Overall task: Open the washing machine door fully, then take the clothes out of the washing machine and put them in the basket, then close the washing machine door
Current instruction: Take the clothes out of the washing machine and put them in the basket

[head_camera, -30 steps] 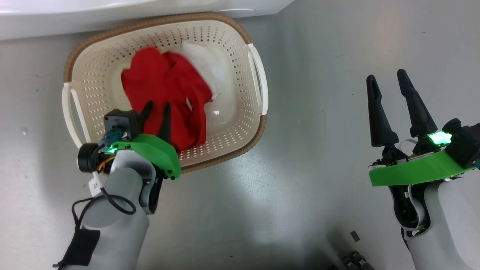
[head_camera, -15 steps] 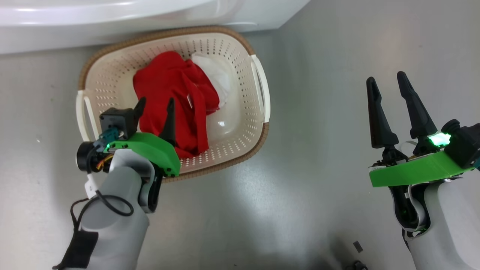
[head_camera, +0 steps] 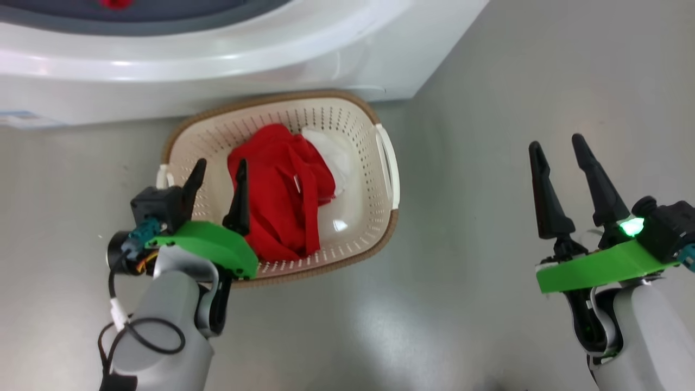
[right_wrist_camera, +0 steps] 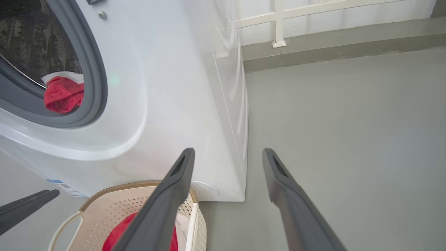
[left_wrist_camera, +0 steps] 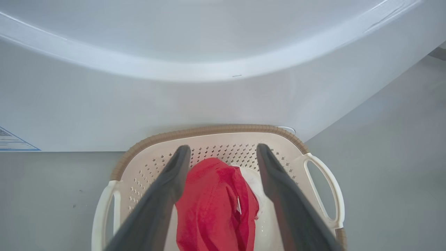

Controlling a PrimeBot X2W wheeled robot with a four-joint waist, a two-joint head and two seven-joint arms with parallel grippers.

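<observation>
Fingers (head_camera: pixel 240 190) of the left gripper (head_camera: pixel 221 163) stand spread wide and hold nothing, poised over the near-left part of the basket (head_camera: pixel 362 217). The right gripper (head_camera: pixel 556 141) is just as wide and empty, well off to the right above the floor (head_camera: pixel 461 282). Behind stands the white washing machine (right_wrist_camera: pixel 156 104), its drum opening ringed by a grey seal (right_wrist_camera: pixel 99 69). The cream basket sits just in front of its base. Red clothes (head_camera: pixel 282 190) lie heaped inside it beside what looks like a white cloth (head_camera: pixel 339 155). Another red piece (right_wrist_camera: pixel 62 96) lies in the drum. A small blue label (left_wrist_camera: pixel 12 141) sits low on the machine's front.
</observation>
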